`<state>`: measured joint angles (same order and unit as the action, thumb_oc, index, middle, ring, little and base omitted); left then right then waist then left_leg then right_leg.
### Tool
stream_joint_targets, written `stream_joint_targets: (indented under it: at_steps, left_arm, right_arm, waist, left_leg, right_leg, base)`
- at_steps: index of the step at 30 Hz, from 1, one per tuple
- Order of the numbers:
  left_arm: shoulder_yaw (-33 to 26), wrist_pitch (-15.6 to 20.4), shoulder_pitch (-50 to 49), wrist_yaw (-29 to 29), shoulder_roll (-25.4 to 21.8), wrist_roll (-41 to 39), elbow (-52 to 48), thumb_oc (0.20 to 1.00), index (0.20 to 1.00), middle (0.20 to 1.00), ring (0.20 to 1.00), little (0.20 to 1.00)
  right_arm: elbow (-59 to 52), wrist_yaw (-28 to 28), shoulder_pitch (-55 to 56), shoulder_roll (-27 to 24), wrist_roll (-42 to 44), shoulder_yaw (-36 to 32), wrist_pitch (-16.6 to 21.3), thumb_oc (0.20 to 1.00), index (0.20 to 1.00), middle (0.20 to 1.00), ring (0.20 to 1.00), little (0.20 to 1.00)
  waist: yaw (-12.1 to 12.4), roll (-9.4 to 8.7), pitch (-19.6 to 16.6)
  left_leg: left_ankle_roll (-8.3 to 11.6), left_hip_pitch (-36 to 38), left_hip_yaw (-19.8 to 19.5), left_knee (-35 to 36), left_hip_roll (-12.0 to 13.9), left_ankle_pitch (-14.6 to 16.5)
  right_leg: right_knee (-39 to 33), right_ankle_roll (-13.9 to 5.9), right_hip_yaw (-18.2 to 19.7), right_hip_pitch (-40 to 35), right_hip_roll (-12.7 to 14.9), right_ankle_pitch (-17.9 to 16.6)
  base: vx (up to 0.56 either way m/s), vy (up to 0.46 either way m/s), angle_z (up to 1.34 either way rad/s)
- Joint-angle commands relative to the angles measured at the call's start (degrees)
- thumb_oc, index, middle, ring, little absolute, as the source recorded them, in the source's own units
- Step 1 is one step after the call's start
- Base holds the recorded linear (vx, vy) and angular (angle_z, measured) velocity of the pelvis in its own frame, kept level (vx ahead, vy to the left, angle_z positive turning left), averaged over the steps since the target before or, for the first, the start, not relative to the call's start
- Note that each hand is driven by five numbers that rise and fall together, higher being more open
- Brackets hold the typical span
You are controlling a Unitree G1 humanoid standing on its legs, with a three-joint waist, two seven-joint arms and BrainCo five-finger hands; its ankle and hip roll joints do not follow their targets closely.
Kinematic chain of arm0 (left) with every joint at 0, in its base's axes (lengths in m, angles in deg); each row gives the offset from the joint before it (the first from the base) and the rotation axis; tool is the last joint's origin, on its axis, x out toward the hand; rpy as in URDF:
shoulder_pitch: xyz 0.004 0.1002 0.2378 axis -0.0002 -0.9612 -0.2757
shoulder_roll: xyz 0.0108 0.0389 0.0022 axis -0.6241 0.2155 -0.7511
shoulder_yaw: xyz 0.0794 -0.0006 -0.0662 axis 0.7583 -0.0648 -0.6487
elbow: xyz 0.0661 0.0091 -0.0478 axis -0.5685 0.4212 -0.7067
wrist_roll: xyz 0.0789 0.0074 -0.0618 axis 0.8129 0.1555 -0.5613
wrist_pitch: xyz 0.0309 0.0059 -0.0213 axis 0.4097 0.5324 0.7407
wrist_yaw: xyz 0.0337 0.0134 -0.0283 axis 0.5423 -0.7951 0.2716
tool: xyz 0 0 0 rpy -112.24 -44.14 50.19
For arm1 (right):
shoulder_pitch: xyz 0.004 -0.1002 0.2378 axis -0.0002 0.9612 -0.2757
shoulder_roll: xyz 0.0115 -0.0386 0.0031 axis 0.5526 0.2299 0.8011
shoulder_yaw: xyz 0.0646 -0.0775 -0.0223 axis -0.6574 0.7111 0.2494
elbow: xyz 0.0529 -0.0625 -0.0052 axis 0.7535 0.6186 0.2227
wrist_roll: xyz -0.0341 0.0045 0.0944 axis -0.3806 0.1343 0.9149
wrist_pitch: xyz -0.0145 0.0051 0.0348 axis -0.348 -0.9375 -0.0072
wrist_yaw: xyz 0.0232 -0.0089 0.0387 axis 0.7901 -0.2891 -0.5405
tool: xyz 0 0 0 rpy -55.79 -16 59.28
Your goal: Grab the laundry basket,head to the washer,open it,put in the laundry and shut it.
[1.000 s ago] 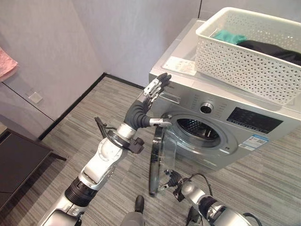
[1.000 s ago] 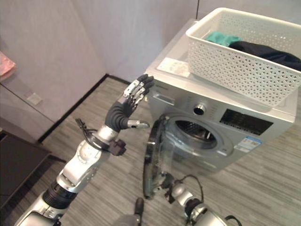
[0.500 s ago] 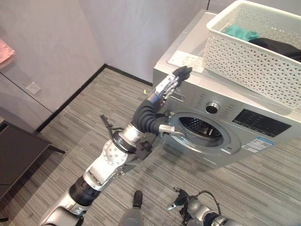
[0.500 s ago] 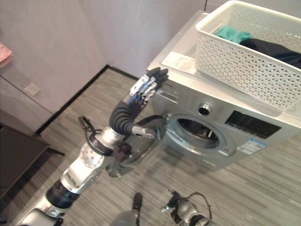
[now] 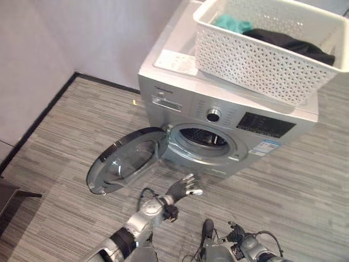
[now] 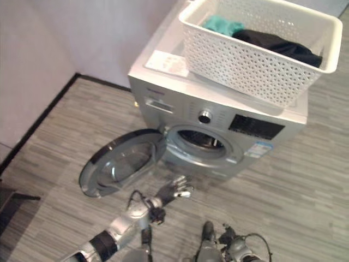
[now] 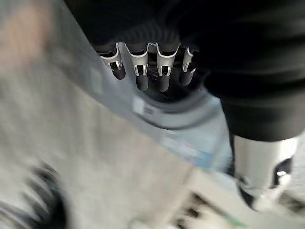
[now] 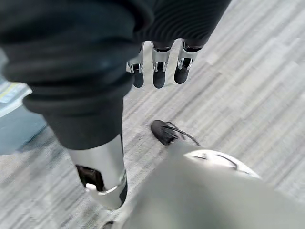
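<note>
The silver washer (image 5: pixel 256 123) stands against the wall with its round glass door (image 5: pixel 128 164) swung wide open to the left, baring the dark drum opening (image 5: pixel 204 137). On its top sits the white lattice laundry basket (image 5: pixel 251 52), holding a teal cloth (image 5: pixel 232 23) and a black garment (image 5: pixel 283 41). My left hand (image 5: pixel 184 186) hovers low in front of the washer, just below the opening, fingers relaxed and holding nothing. My right hand (image 5: pixel 240 236) hangs near the floor, fingers (image 8: pixel 159 71) straight and empty.
A white leaflet (image 5: pixel 175 61) lies on the washer top beside the basket. A black baseboard (image 5: pixel 32 125) runs along the wall at the left. Dark furniture (image 5: pixel 8 191) shows at the left edge. Grey plank floor (image 5: pixel 305 185) spreads around the washer.
The door has swung from edge-on to wide open at the left. My left hand has dropped from the washer's upper front to below the opening. The camera has shifted.
</note>
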<state>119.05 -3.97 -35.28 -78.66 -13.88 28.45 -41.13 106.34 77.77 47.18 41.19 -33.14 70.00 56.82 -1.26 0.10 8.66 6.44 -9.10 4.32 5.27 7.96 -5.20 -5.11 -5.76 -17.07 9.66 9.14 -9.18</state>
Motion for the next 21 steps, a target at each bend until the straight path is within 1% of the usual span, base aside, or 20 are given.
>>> stream_joint_targets:
  at_steps: [1, 3, 4, 5, 6, 7, 10, 12, 13, 15, 17, 18, 19, 20, 21]
  left_arm:
    - [-0.5, 4.1, 7.0, -6.0, 1.4, 14.0, 3.0, 1.000, 1.000, 1.000, 1.000, 1.000]
    - [-0.8, 5.0, 10.9, -11.2, 0.5, 25.2, 9.2, 1.000, 1.000, 1.000, 1.000, 1.000]
    - [-0.8, 5.0, 10.9, -11.2, 0.5, 25.2, 9.2, 1.000, 1.000, 1.000, 1.000, 1.000]
    - [-3.0, 3.4, 14.4, -15.0, -0.3, 32.8, 19.3, 1.000, 1.000, 1.000, 1.000, 1.000]
    - [-5.9, 1.9, 16.6, -17.3, -0.3, 32.6, 25.3, 1.000, 1.000, 1.000, 1.000, 1.000]
    - [-8.2, 1.5, 18.7, -18.2, -0.9, 32.0, 28.7, 1.000, 1.000, 1.000, 1.000, 1.000]
    - [-14.1, 1.4, 21.8, -21.1, -4.1, 28.9, 31.6, 1.000, 1.000, 1.000, 1.000, 1.000]
    - [-15.9, 2.1, 22.2, -22.1, -5.6, 27.8, 31.1, 1.000, 1.000, 1.000, 1.000, 1.000]
    - [-17.8, 3.0, 19.8, -22.7, -7.1, 26.2, 28.6, 1.000, 1.000, 1.000, 1.000, 1.000]
    - [-17.8, 3.0, 19.8, -22.7, -7.1, 26.2, 28.6, 1.000, 1.000, 1.000, 1.000, 1.000]
    - [-19.7, 3.7, 15.9, -23.3, -6.6, 25.2, 26.8, 1.000, 1.000, 1.000, 1.000, 1.000]
    - [-20.7, 4.1, 12.3, -23.3, -5.8, 24.6, 25.1, 1.000, 1.000, 1.000, 1.000, 1.000]
    - [-20.7, 4.1, 12.2, -23.4, -5.8, 24.6, 25.1, 1.000, 1.000, 1.000, 1.000, 1.000]
    - [-21.7, 4.7, 8.4, -23.1, -4.8, 23.3, 22.5, 1.000, 1.000, 1.000, 1.000, 1.000]
    - [-21.7, 4.7, 8.4, -23.1, -4.8, 23.3, 22.5, 1.000, 1.000, 1.000, 1.000, 1.000]
  right_arm:
    - [-0.5, 1.6, -3.9, 0.2, 1.8, 1.4, 1.2, 1.000, 1.000, 1.000, 1.000, 1.000]
    - [-0.3, 2.6, -4.3, 0.3, 1.2, 2.1, 1.3, 1.000, 1.000, 1.000, 1.000, 1.000]
    - [-0.3, 2.6, -4.4, 0.3, 1.2, 2.1, 1.3, 1.000, 1.000, 1.000, 1.000, 1.000]
    - [-0.8, 3.0, -4.9, 0.1, -0.1, 3.3, 1.7, 1.000, 1.000, 1.000, 1.000, 1.000]
    - [-0.8, 3.1, -5.2, 0.1, -0.3, 3.6, 1.8, 1.000, 1.000, 1.000, 1.000, 1.000]
    - [-1.1, 3.1, -5.4, 0.0, -0.4, 4.0, 1.8, 1.000, 1.000, 1.000, 1.000, 1.000]
    - [-2.1, 3.1, -5.2, -0.2, -0.5, 4.4, 1.8, 1.000, 1.000, 1.000, 1.000, 1.000]
    - [-2.3, 3.1, -5.1, -0.3, 0.0, 4.2, 1.9, 1.000, 1.000, 1.000, 1.000, 1.000]
    - [-2.5, 3.2, -4.2, -0.3, 0.6, 3.4, 2.0, 1.000, 1.000, 1.000, 1.000, 1.000]
    - [-2.5, 3.2, -4.2, -0.3, 0.6, 3.4, 2.0, 1.000, 1.000, 1.000, 1.000, 1.000]
    - [-2.5, 3.5, -3.3, -0.4, 1.5, 1.8, 2.1, 1.000, 1.000, 1.000, 1.000, 1.000]
    - [-2.5, 3.7, -2.7, -0.6, 2.3, 0.1, 2.2, 1.000, 1.000, 1.000, 1.000, 1.000]
    - [-2.5, 3.7, -2.7, -0.6, 2.3, 0.2, 2.2, 1.000, 1.000, 1.000, 1.000, 1.000]
    - [-2.4, 4.0, -2.0, -0.8, 3.9, -2.3, 2.3, 1.000, 1.000, 1.000, 1.000, 1.000]
    - [-2.4, 4.0, -2.0, -0.8, 3.9, -2.3, 2.3, 1.000, 1.000, 1.000, 1.000, 1.000]
  waist:
    - [0.7, -1.13, 2.6]
    - [0.2, -1.35, 3.2]
    - [0.2, -1.34, 3.2]
    - [-0.3, -1.70, 3.6]
    - [-0.5, -1.93, 3.8]
    - [-0.8, -2.14, 4.0]
    - [-1.0, -2.59, 4.6]
    - [-0.9, -2.77, 4.8]
    - [-0.4, -2.98, 4.9]
    - [-0.4, -2.98, 4.9]
    - [-0.1, -3.32, 4.7]
    - [0.2, -3.52, 4.4]
    - [0.2, -3.52, 4.4]
    - [0.5, -3.82, 4.1]
    - [0.5, -3.82, 4.1]
  left_leg:
    - [-1.64, 0.7, 1.8, -0.3, -1.6, 4.9]
    - [-1.60, -0.2, 1.9, -0.3, -1.7, 4.5]
    - [-1.60, -0.2, 1.9, -0.3, -1.7, 4.5]
    - [-1.58, -0.9, 2.5, -0.3, -1.8, 4.2]
    - [-1.56, -1.5, 2.5, -0.3, -1.8, 3.9]
    - [-1.55, -1.9, 2.6, -0.3, -1.8, 3.7]
    - [-1.49, -2.8, 2.5, -0.3, -1.9, 3.3]
    - [-1.50, -2.9, 2.4, -0.3, -2.0, 3.3]
    - [-1.67, -2.4, 2.4, -0.3, -2.4, 3.5]
    - [-1.67, -2.4, 2.4, -0.3, -2.4, 3.5]
    - [-1.99, -1.5, 2.8, -0.3, -2.7, 4.2]
    - [-2.28, -0.6, 3.0, -0.3, -3.0, 4.7]
    - [-2.28, -0.6, 3.1, -0.3, -3.0, 4.7]
    - [-2.74, 0.7, 3.4, -0.3, -3.2, 5.2]
    - [-2.74, 0.7, 3.4, -0.3, -3.2, 5.2]
  right_leg:
    - [0.1, -3.01, 1.2, -1.6, 1.9, 6.4]
    - [0.1, -3.10, 1.3, -0.7, 2.1, 6.0]
    - [0.1, -3.11, 1.3, -0.7, 2.1, 6.0]
    - [0.1, -3.21, 1.6, 0.3, 2.1, 5.5]
    - [0.1, -3.18, 1.6, 0.9, 2.1, 5.2]
    - [0.1, -3.18, 1.8, 1.4, 2.2, 5.0]
    - [0.1, -3.23, 1.7, 2.3, 2.5, 4.5]
    - [0.1, -3.29, 1.6, 2.3, 2.7, 4.4]
    - [0.1, -3.45, 1.4, 1.7, 3.2, 4.3]
    - [0.1, -3.45, 1.4, 1.7, 3.2, 4.3]
    - [0.1, -3.58, 1.5, 0.9, 3.7, 4.3]
    - [0.1, -3.61, 1.6, 0.2, 4.0, 4.4]
    - [0.1, -3.62, 1.6, 0.2, 4.0, 4.4]
    - [0.1, -3.73, 1.9, -0.7, 4.2, 4.5]
    - [0.1, -3.73, 1.9, -0.7, 4.2, 4.5]
  base:
    - [-0.06, 0.041, -0.13]
    - [-0.04, 0.046, -0.09]
    - [-0.04, 0.061, -0.05]
    - [-0.03, 0.055, -0.06]
    - [-0.05, 0.065, -0.03]
    - [-0.04, 0.030, -0.01]
    - [-0.02, 0.022, -0.07]
    - [0.01, 0.022, -0.01]
    - [0.02, 0.040, -0.01]
    - [0.02, 0.029, -0.03]
    - [0.05, 0.066, 0.02]
    - [0.05, 0.057, 0.05]
    - [0.09, 0.089, -0.01]
    - [0.05, 0.055, -0.01]
    - [0.08, 0.114, -0.06]
